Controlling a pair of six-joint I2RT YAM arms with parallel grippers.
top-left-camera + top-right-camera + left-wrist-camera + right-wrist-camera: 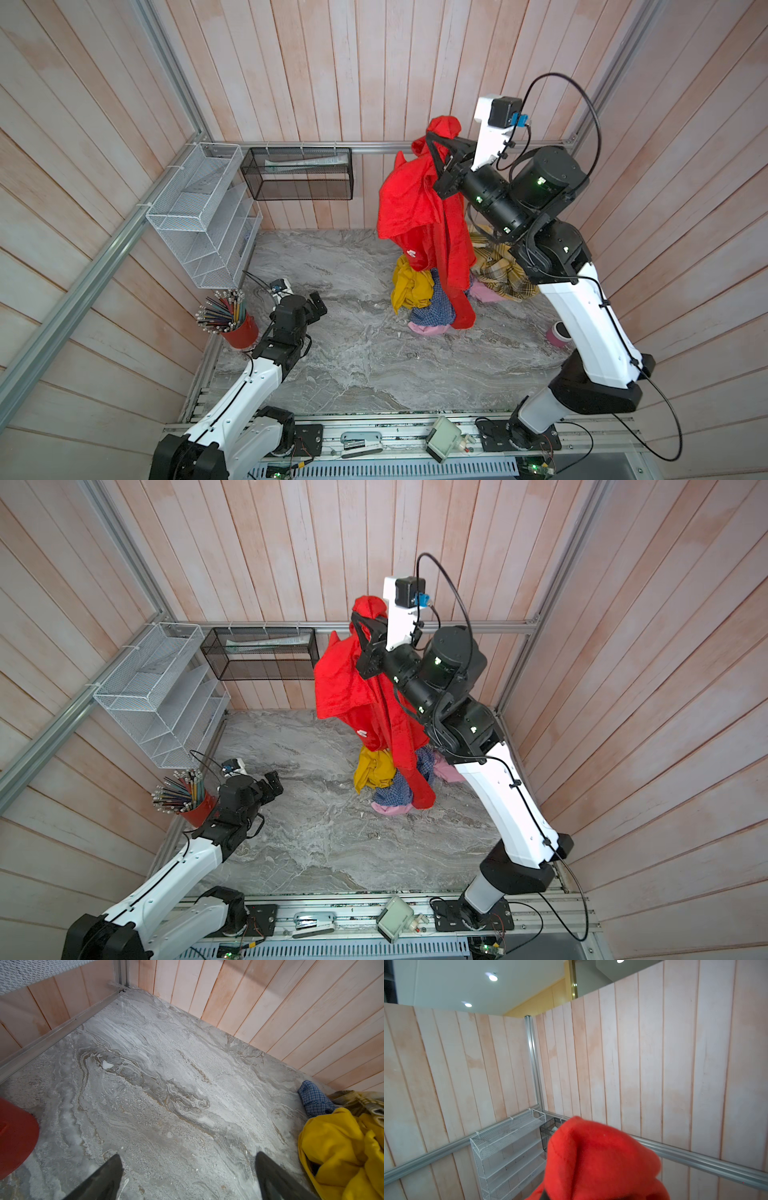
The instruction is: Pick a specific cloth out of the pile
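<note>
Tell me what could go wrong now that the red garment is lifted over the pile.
1. The red cloth hangs with its lower end down at the pile, beside the blue checked shirt; lifting further may drag pieces along.
2. The right gripper pinches only a small bunch near the top; smooth fabric might slip out.
3. The cloth drapes against the right arm and could snag there on release.

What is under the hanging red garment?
Below the red garment lie a mustard-yellow cloth, a blue checked shirt and a pink piece. Its hanging folds cover the pile's middle; what lies there is hidden.
</note>
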